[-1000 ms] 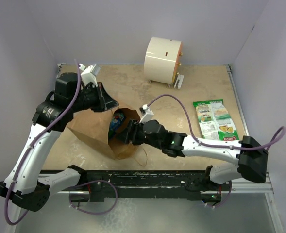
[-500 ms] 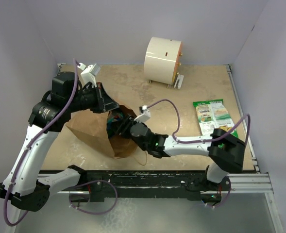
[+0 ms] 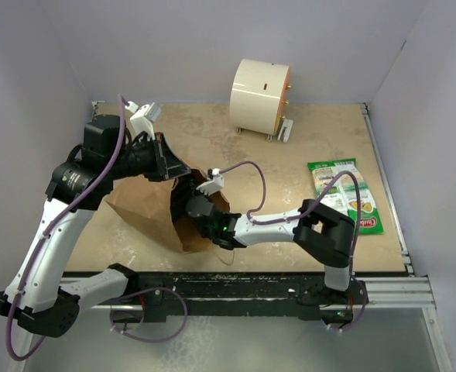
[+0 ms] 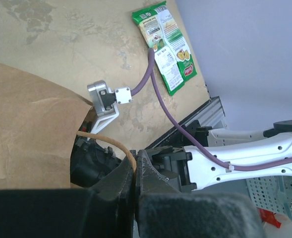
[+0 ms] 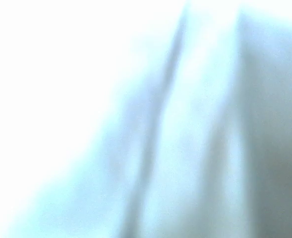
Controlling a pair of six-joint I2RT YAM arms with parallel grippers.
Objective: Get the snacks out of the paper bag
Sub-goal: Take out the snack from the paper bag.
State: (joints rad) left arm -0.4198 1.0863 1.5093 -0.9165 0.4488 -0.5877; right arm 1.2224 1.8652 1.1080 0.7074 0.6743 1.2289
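Observation:
The brown paper bag lies on its side at the table's left, its mouth facing right. My left gripper is shut on the bag's twisted loop handle and holds the mouth's upper edge up. My right gripper has gone inside the bag mouth; its fingers are hidden there. The right wrist view is a pale blue-white blur pressed close to something, with no fingers to make out. A green-and-white snack packet lies flat at the right of the table, and it also shows in the left wrist view.
A cream cylinder stands at the back centre with a small metal bracket beside it. Purple cables loop from both arms over the table. Grey walls close in the left, back and right sides. The rail runs along the near edge.
My right arm has pushed leftward, its gripper going from the bag's mouth deep into the bag. The left gripper has kept its hold on the handle, barely moving.

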